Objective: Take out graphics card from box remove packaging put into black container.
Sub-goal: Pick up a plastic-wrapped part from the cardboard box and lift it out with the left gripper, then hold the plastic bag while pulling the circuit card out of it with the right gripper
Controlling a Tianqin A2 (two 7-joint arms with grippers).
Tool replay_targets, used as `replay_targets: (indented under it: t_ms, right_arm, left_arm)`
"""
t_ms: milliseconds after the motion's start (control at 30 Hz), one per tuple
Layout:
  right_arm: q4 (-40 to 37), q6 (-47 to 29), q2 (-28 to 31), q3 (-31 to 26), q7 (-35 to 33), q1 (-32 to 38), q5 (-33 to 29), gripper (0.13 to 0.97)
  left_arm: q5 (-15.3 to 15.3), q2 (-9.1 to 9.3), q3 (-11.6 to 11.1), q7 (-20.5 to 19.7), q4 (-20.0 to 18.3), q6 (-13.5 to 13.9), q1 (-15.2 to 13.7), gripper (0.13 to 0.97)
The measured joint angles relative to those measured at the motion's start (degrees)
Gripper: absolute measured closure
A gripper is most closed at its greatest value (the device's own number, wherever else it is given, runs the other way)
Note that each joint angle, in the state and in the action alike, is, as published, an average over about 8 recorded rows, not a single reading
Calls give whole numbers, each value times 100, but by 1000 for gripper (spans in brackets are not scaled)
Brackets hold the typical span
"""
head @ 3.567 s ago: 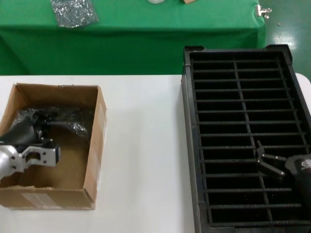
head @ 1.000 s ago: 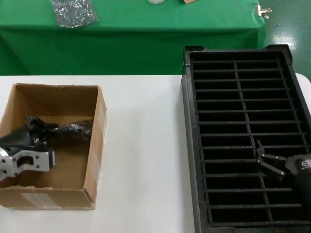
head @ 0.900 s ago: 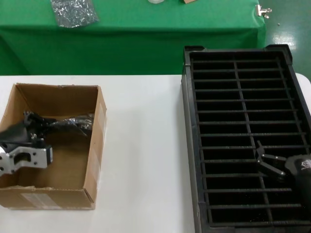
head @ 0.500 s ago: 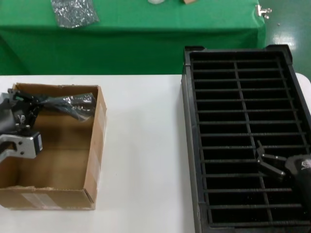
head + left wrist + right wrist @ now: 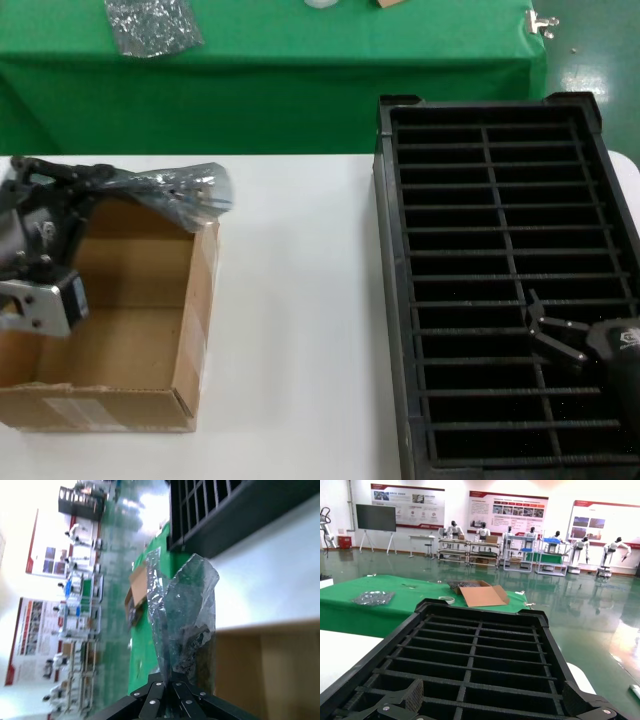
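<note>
The bag (image 5: pixel 165 192) is held by one end above the far rim of the box (image 5: pixel 190 330), pinched in the closed left gripper (image 5: pixel 50 190); the card is not clearly discernible inside. Slippage is judged likely if the free end is snagged on the rim. The right gripper (image 5: pixel 548 335) is parked open over the container (image 5: pixel 395 300).

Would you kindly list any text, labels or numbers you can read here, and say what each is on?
No text is legible.
Pale label on the box: too blurred to read.
Wall posters behind the black container: print too small to read.
</note>
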Motion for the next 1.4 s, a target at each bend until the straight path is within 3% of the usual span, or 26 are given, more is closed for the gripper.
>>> replay_targets:
  t_ms: [333, 667, 1067, 1400]
  right_arm:
    - [0, 0, 0, 0, 0, 0, 0, 129]
    - [0, 0, 0, 0, 0, 0, 0, 129]
    - [105, -496, -161, 75, -419, 126, -11, 129]
    - [420, -1382, -149, -534, -812, 448, -49, 129]
  left_arm:
    - [-648, -33, 371, -111, -552, 244, 342, 957]
    - [-937, 126, 721, -104, -530, 206, 427, 957]
    - [-1044, 172, 774, -153, -538, 194, 468, 957]
    - [-1043, 172, 774, -152, -538, 194, 468, 957]
